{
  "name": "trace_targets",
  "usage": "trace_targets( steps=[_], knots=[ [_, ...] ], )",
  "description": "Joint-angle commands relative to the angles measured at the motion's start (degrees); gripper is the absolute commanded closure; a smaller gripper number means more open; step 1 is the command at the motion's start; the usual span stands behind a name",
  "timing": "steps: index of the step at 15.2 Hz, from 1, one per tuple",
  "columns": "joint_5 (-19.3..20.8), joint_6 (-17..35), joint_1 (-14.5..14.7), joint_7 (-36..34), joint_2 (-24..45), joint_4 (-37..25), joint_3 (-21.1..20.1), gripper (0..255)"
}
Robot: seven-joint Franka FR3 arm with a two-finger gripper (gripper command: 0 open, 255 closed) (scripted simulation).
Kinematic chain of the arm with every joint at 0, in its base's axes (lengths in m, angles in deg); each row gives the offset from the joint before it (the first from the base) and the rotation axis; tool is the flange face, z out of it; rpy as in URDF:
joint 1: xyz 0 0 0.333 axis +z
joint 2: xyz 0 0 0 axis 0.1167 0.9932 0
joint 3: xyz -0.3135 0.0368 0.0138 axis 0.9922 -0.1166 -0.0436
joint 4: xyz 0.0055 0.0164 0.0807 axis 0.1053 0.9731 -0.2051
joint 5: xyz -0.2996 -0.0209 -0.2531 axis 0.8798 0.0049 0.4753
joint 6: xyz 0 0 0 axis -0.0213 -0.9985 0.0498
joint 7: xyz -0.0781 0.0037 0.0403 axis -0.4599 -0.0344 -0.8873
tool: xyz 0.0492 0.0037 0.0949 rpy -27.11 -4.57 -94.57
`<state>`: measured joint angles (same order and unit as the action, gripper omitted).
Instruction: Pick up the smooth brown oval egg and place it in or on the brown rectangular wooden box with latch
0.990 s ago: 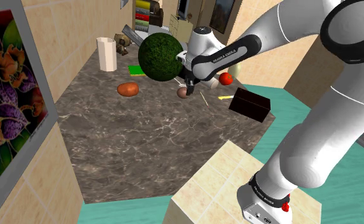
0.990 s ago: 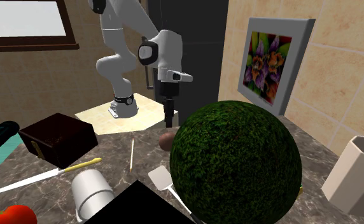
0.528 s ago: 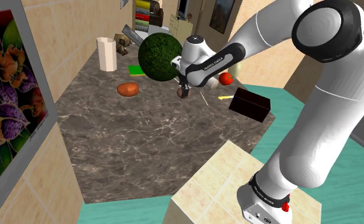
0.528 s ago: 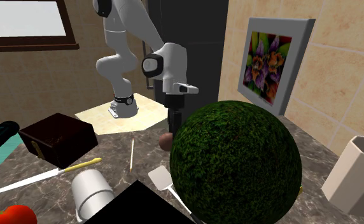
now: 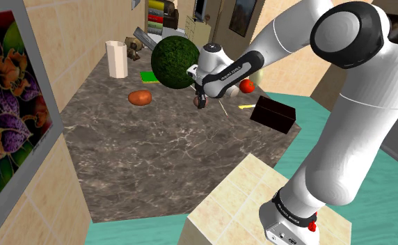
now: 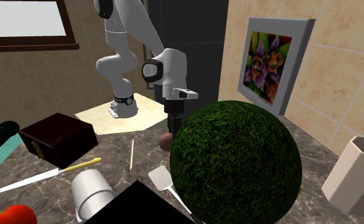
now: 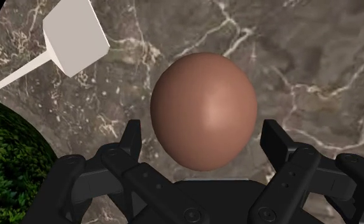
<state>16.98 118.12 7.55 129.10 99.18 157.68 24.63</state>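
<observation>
A smooth brown egg point(image 7: 203, 111) lies on the dark marble table point(image 5: 156, 160), just in front of a big green ball. My gripper point(image 7: 200, 137) is down over the egg, open, with one black finger on each side and a small gap to each. The shoulder view has the gripper point(image 5: 202, 101) right at the egg point(image 5: 197, 101). From the second exterior view the egg point(image 6: 165, 140) peeks out beside the ball, under the gripper point(image 6: 172, 130). The dark brown box point(image 5: 274, 113) stands shut at the table's corner, off to the shoulder view's right, also seen as the box point(image 6: 56, 137).
The mossy green ball point(image 5: 174, 61) sits close behind the gripper. A white spatula point(image 7: 72, 38), a knife point(image 6: 41, 177), a white cup point(image 6: 91, 191) and a red tomato point(image 5: 246, 85) lie nearby. An orange-brown lump point(image 5: 140, 97) and a white vase point(image 5: 116, 59) stand farther off.
The hand has come down and shifted slightly toward the shoulder view's left, bringing the fingers around the egg. The egg and box have stayed put.
</observation>
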Motion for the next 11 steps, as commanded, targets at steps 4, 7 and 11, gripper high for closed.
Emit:
trace_targets(
  steps=[4, 7, 11],
  knots=[
    [0.0, 0.02, -0.01, 0.01, 0.03, -0.01, 0.0, 255],
    [0.01, 0.02, -0.01, 0.0, 0.01, 0.0, 0.01, 255],
    [0.0, 0.03, -0.01, 0.0, 0.04, -0.02, 0.0, 255]
  ],
)
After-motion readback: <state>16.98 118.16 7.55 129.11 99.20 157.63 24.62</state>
